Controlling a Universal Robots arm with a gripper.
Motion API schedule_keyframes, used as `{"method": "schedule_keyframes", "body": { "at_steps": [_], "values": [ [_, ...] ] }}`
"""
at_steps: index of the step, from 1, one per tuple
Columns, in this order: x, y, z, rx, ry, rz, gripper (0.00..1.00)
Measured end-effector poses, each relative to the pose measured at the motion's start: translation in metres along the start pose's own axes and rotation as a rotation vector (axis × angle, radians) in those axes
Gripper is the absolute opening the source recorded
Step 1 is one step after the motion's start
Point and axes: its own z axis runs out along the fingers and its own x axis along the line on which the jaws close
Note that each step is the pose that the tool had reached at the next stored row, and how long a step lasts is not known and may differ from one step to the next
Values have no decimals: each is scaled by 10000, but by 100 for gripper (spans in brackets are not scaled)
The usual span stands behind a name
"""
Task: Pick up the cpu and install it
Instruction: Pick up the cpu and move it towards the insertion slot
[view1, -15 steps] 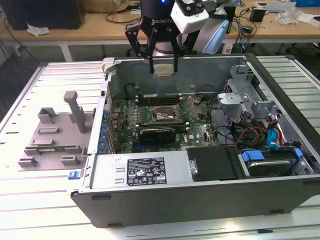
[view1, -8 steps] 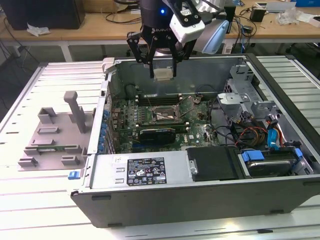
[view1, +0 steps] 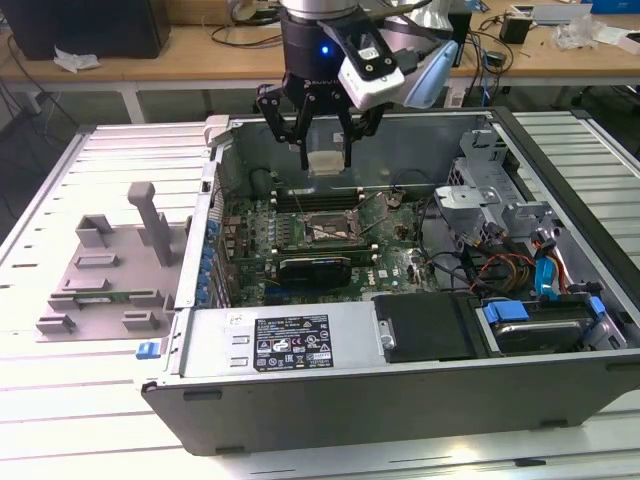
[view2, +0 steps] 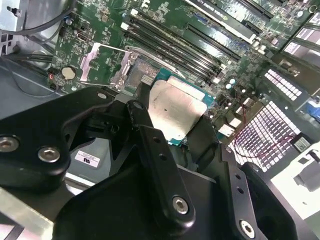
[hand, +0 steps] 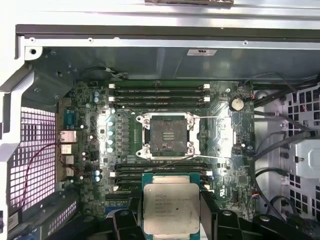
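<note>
I see the small flat square cpu (hand: 171, 207), pale silver-grey metal lid on a green rim. It sits level in the black end effector (view1: 326, 152), whose fingers (hand: 209, 212) are drawn in narrow and clamp two opposite edges. It hangs above the open grey computer case (view1: 400, 400), over the green motherboard (hand: 90, 145). It is clear of the empty metal-framed socket (hand: 170, 136) below.
</note>
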Motion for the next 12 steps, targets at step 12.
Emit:
{"method": "schedule_keyframes", "body": {
  "at_steps": [12],
  "values": [
    [1, 159, 250, -12, 8, -193, 54]
  ]
}}
